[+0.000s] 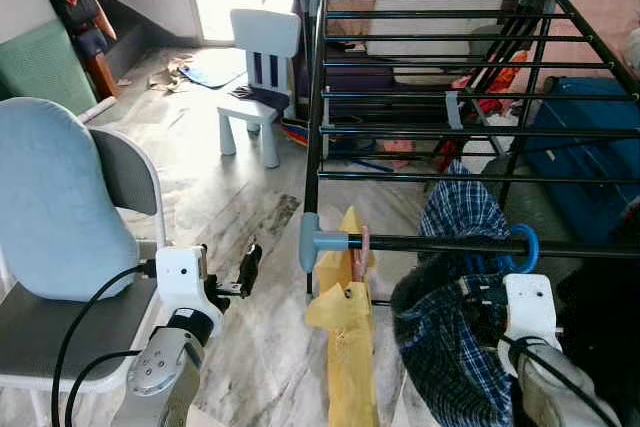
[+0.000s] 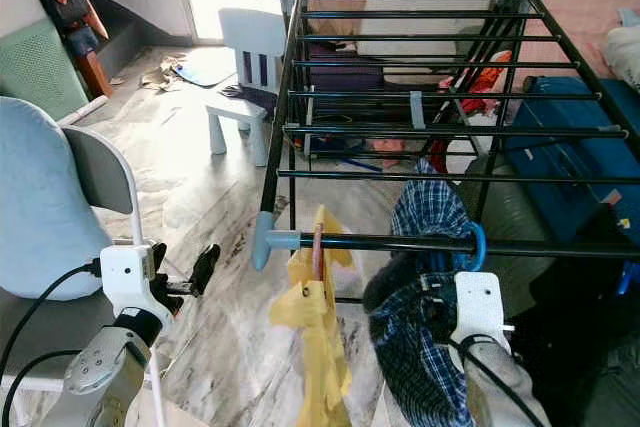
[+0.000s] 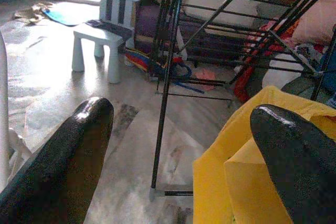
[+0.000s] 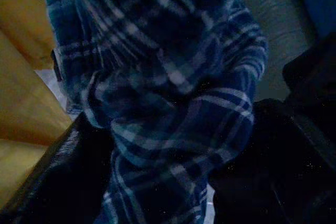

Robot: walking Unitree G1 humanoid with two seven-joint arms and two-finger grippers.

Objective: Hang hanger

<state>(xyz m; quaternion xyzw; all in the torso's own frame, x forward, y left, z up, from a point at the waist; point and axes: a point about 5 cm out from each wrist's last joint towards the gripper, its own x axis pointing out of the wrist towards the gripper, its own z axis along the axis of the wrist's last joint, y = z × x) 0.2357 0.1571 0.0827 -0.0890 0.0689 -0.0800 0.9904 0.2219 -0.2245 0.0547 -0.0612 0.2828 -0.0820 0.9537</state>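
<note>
- Left eye view: a black drying rack [image 1: 440, 57] stands on the marble floor [image 1: 220, 207]. On its nearest rail [image 1: 440, 243] a blue hanger hook [image 1: 527, 247] is looped, with a blue plaid shirt [image 1: 455, 317] drooping beneath it.
- The right gripper [image 1: 478, 292] sits just under that rail, buried in the plaid cloth; I cannot tell how its fingers stand from here.
- Beside the shirt, nearer the rail's pale blue end cap [image 1: 312, 242], a yellow garment [image 1: 345, 337] hangs from a pinkish hanger hook [image 1: 360, 252].
- The left gripper [image 1: 247, 272] hovers off to the rack's left, over the floor, holding nothing, next to a chair with a light blue cushion [image 1: 55, 202].
- A small white child's chair [image 1: 258, 82] stands farther back, and a blue suitcase [image 1: 590, 147] lies past the rack on the right.
- Right eye view: the same layout; the blue hook [image 2: 477, 245] rests on the rail and the right wrist's white housing [image 2: 478, 312] is directly below it.
- Left wrist view: two black fingers [image 3: 68, 156] spread wide with nothing between them; the yellow cloth [image 3: 236, 177] lies behind the one on its side, and a rack leg [image 3: 160, 114] stands ahead.
- Right wrist view: dark; plaid fabric [image 4: 173, 93] drapes between the black fingers [image 4: 58, 182], which appear parted around it, though whether they pinch it I cannot tell.
</note>
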